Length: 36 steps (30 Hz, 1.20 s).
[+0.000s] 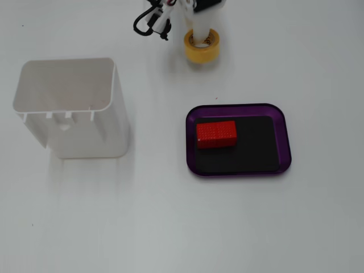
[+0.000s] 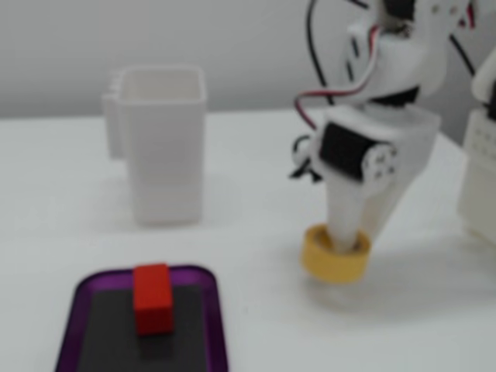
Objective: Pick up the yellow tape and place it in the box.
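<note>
Fixed views, one from above and one from desk level, both show the gripper (image 2: 346, 242) pinching the yellow tape (image 2: 335, 255). One white finger passes down through the ring's hole; the other presses on the outer wall, so the jaws stand only as far apart as the wall of the roll. In the desk-level view the tape is tilted, its left edge higher than its right, and appears lifted slightly off the white desk (image 2: 232, 256); that view is blurred, so contact with the desk cannot be confirmed. In the view from above, the tape (image 1: 202, 45) lies beyond the far rim of the box (image 1: 284, 136), well apart from it.

The box is a shallow purple tray with rounded corners, a glossy translucent rim and a matte black floor. A red block (image 1: 216, 134) with a finely dotted surface lies on the floor's left part. A tall white plastic bin (image 1: 71, 108), smooth-walled and open-topped, stands left of the box. Black looped cable (image 1: 149, 21) hangs beside the gripper.
</note>
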Motion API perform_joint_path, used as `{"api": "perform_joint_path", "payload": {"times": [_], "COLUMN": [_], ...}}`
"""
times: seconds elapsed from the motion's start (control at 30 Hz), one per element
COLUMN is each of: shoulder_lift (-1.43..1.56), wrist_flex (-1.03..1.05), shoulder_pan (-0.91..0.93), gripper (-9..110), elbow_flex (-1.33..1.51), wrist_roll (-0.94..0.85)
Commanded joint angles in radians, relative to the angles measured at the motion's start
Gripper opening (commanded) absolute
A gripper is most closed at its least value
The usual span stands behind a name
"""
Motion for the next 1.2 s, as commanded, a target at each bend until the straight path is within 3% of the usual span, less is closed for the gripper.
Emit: {"api": "perform_joint_path", "payload": {"times": [0.0,0.17,0.63,1.17], "shoulder_lift": [0.06,-0.046,-0.767,-0.996], "wrist_flex": [0.08,0.064,0.025,0.02], "shoulder_pan": [-0.1,-0.209,-0.207,-0.132], "gripper": [-1,-1,-1,-1], "elbow_flex": [-0.267,-0.497,-1.005,-1.137], "wrist_roll": [0.055,0.091,0.091,0.083]}}
